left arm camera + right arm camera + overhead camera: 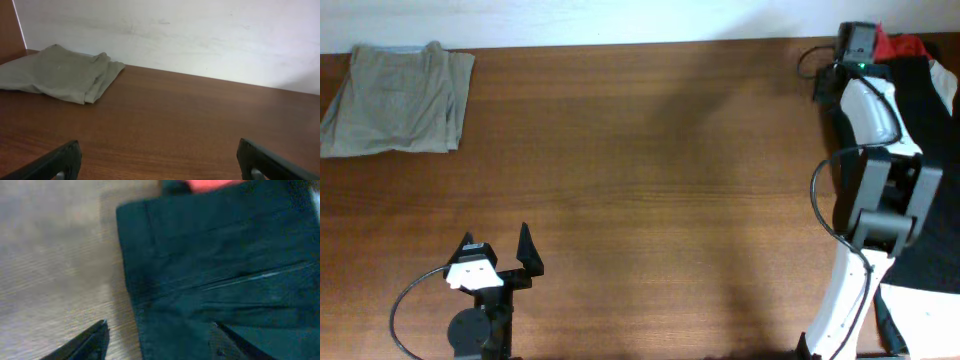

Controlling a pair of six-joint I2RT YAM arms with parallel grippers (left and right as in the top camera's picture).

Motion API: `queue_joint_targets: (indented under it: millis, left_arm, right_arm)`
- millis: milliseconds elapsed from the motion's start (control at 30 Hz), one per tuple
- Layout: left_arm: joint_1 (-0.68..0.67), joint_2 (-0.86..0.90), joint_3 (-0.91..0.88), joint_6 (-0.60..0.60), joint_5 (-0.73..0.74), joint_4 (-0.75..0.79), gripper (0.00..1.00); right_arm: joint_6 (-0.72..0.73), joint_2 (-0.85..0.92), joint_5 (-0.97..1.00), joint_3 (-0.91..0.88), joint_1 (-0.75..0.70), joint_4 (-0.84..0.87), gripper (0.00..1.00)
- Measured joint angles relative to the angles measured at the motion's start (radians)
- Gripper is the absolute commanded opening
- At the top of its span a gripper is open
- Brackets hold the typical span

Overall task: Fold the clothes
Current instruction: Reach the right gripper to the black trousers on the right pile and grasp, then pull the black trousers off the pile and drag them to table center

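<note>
A folded khaki garment (395,98) lies at the table's far left corner; it also shows in the left wrist view (62,73). A pile of dark clothes (940,150) with a red piece (898,44) lies at the right edge. In the right wrist view a dark garment (220,275) lies just below the camera. My right gripper (160,332) is open, one finger over bare wood and one over the dark garment's edge. My left gripper (498,248) is open and empty near the front left, seen also in the left wrist view (157,155).
The brown wooden table (650,170) runs to a white wall at the back. A white cloth (925,315) lies at the front right corner. The right arm's cable (825,200) loops over the table's right side.
</note>
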Motion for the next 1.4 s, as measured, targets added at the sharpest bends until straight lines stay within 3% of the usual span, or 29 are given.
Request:
queue_joint_targets:
  millis: [67, 233, 267, 300, 333, 400, 467, 500, 600, 900, 1200, 1400]
  left_arm:
    - [0.0, 0.0, 0.0, 0.0, 0.0, 0.0, 0.99]
    - [0.0, 0.0, 0.0, 0.0, 0.0, 0.0, 0.99]
    - [0.0, 0.0, 0.0, 0.0, 0.0, 0.0, 0.99]
    - [0.0, 0.0, 0.0, 0.0, 0.0, 0.0, 0.99]
    - [0.0, 0.0, 0.0, 0.0, 0.0, 0.0, 0.99]
    - [0.0, 0.0, 0.0, 0.0, 0.0, 0.0, 0.99]
    - [0.0, 0.0, 0.0, 0.0, 0.0, 0.0, 0.99]
    - [0.0, 0.0, 0.0, 0.0, 0.0, 0.0, 0.99]
    - [0.0, 0.0, 0.0, 0.0, 0.0, 0.0, 0.99]
    - [0.0, 0.0, 0.0, 0.0, 0.0, 0.0, 0.99]
    - [0.0, 0.0, 0.0, 0.0, 0.0, 0.0, 0.99]
    - [0.0, 0.0, 0.0, 0.0, 0.0, 0.0, 0.99]
  right_arm:
    - [-0.015, 0.035, -0.004, 0.0, 0.0, 0.003, 0.77]
    - [-0.085, 0.079, -0.003, 0.0, -0.003, 0.014, 0.75]
    - [-0.09, 0.087, -0.001, 0.0, -0.005, 0.023, 0.69]
    - [-0.101, 0.097, 0.003, 0.0, -0.007, 0.029, 0.42]
    - [-0.11, 0.097, 0.006, 0.0, -0.01, 0.032, 0.37]
    - [-0.13, 0.097, 0.02, 0.0, -0.016, 0.032, 0.49]
    - [-0.143, 0.097, 0.027, 0.0, -0.023, 0.032, 0.45]
    - [-0.16, 0.097, 0.03, 0.0, -0.025, 0.032, 0.28]
    - [-0.175, 0.097, 0.031, 0.0, -0.027, 0.032, 0.04]
    - [-0.106, 0.081, 0.063, 0.007, -0.029, 0.037, 0.04]
    - [-0.103, -0.148, 0.106, 0.011, -0.005, 0.009, 0.04]
    - [-0.083, -0.243, -0.014, 0.014, 0.302, 0.003, 0.04]
